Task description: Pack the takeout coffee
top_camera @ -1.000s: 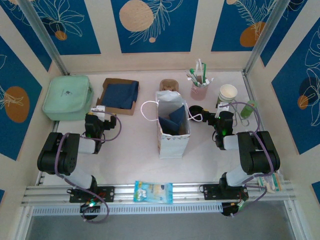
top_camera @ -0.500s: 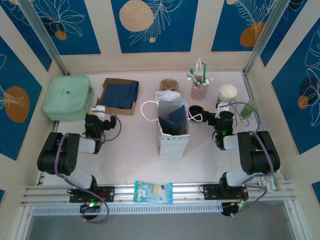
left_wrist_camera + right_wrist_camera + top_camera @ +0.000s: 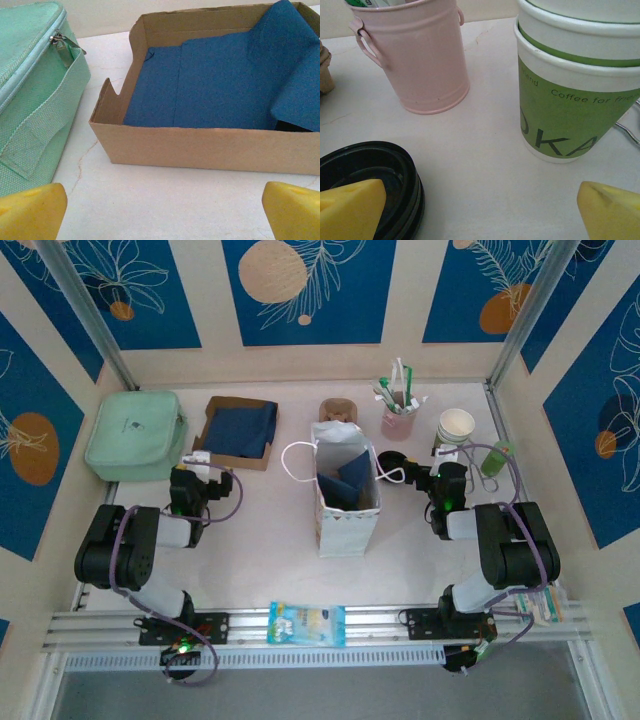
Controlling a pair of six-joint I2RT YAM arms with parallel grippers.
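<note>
The takeout coffee cup (image 3: 575,95), cream with a green band, stands open-topped with a second cup nested in it at the right of the right wrist view; from above the cup (image 3: 456,427) is at the back right. Its black lid (image 3: 367,175) lies apart on the table at the lower left, partly behind my right gripper's yellow left fingertip (image 3: 350,207). My right gripper (image 3: 480,210) is open low over bare table between lid and cup, touching neither. My left gripper (image 3: 162,210) is open in front of a cardboard box (image 3: 200,145), with nothing in it.
A white paper bag (image 3: 347,490) stands open mid-table with blue napkins inside. A pink bucket (image 3: 417,60) of stirrers stands behind the lid. A mint pouch (image 3: 30,100) sits left of the box. A slim green tube (image 3: 499,456) stands right of the cup. A snack packet (image 3: 307,623) rests on the front rail.
</note>
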